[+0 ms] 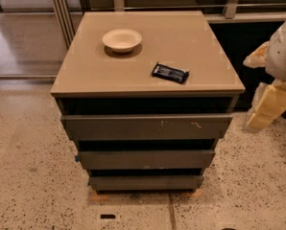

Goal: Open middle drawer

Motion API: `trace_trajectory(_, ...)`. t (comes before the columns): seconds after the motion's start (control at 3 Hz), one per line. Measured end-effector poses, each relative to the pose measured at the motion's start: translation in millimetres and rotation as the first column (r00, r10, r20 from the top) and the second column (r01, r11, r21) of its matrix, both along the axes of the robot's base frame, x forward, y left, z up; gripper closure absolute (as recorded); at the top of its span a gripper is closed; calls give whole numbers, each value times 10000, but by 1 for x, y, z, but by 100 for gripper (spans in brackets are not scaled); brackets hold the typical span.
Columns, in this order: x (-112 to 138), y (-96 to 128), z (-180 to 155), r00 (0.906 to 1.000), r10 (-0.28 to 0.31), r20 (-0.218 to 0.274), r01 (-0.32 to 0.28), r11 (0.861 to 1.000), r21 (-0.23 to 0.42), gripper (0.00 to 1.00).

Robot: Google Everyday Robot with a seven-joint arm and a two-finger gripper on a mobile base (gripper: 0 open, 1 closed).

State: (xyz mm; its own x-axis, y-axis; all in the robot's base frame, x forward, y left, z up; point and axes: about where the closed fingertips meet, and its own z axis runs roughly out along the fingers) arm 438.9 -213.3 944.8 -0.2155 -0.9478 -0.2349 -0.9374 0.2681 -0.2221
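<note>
The cabinet has three dark grey-brown handleless drawer fronts stacked under a tan top. The middle drawer (146, 159) is the mid-sized plain front, below the widest front with pale scratches (147, 127) and above the narrowest front (146, 182). All three fronts look closed. The gripper (264, 114) shows at the right edge, beside the cabinet above the height of the cabinet top, well away from the middle drawer. The white arm (284, 51) rises above it.
A white bowl (122, 39) and a black wrapped packet (170, 73) lie on the cabinet top (85, 75). Speckled floor surrounds the cabinet. A metal rail and glass panels stand behind it; a dark opening lies to the right rear.
</note>
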Motion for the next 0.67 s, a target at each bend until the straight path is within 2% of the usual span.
trace_trajectory(0.33, -3, 16, -77, 9980, 328, -542, -274, 9949, 968, 42)
trace_trajectory(0.67, -9, 38, -168, 9866, 857, -1391, -549, 9758, 2116, 65)
